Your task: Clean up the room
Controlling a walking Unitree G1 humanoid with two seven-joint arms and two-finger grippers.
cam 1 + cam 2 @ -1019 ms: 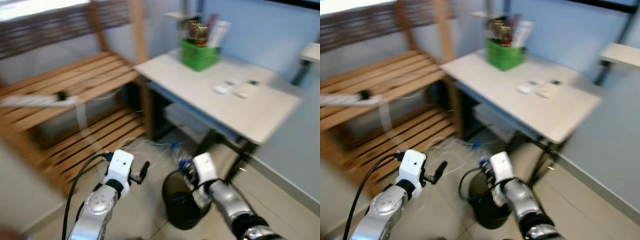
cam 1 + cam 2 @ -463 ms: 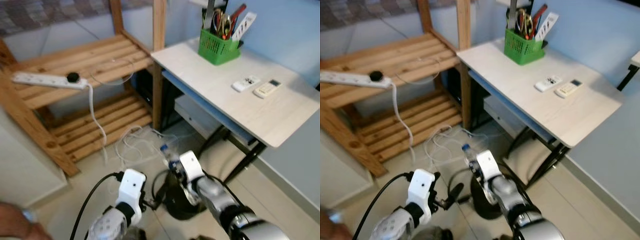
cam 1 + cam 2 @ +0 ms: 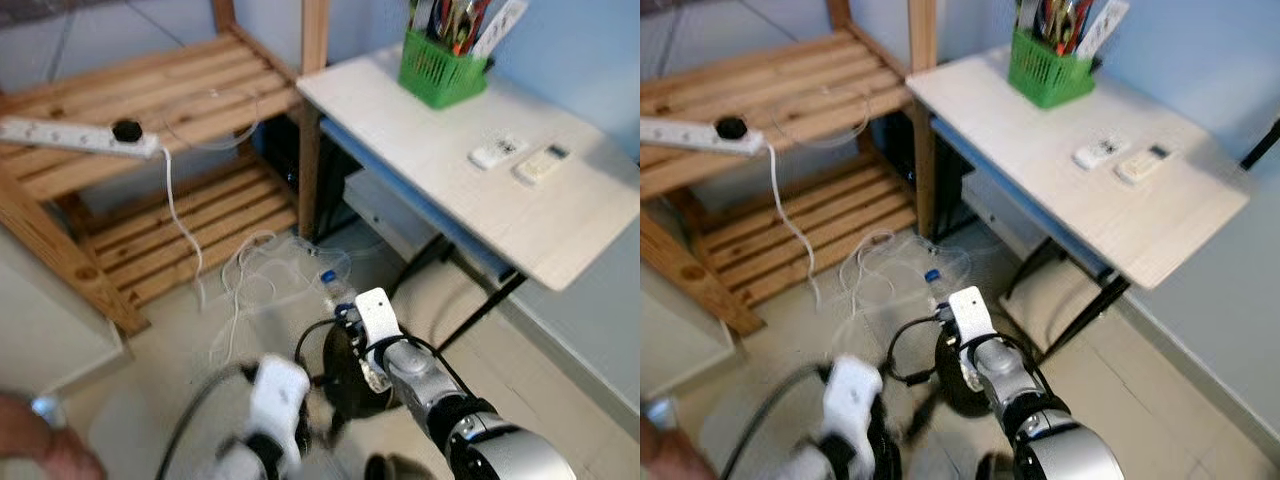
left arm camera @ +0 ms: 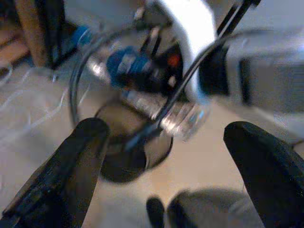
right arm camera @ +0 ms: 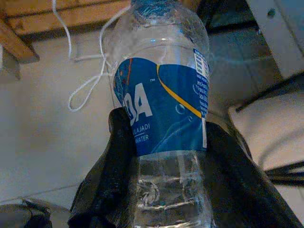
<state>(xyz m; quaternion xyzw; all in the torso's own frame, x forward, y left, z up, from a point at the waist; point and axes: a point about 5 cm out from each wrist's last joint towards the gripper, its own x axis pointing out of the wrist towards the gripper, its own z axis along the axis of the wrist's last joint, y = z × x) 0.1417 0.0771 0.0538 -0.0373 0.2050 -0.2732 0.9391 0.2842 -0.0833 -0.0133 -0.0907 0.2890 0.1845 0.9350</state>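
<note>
The right gripper (image 5: 161, 142) is being held extended forward, its fingers (image 5: 118, 142) closed around a clear water bottle (image 5: 161, 109) above the black bin (image 3: 345, 375). The left gripper (image 4: 161, 142), fingers spread wide, is being pointed toward it.

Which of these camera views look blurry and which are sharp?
Left wrist view: heavily blurred throughout. Right wrist view: sharp on the water bottle label. Both eye views: left end effector smeared by motion, desk and wooden shelf slightly soft.
</note>
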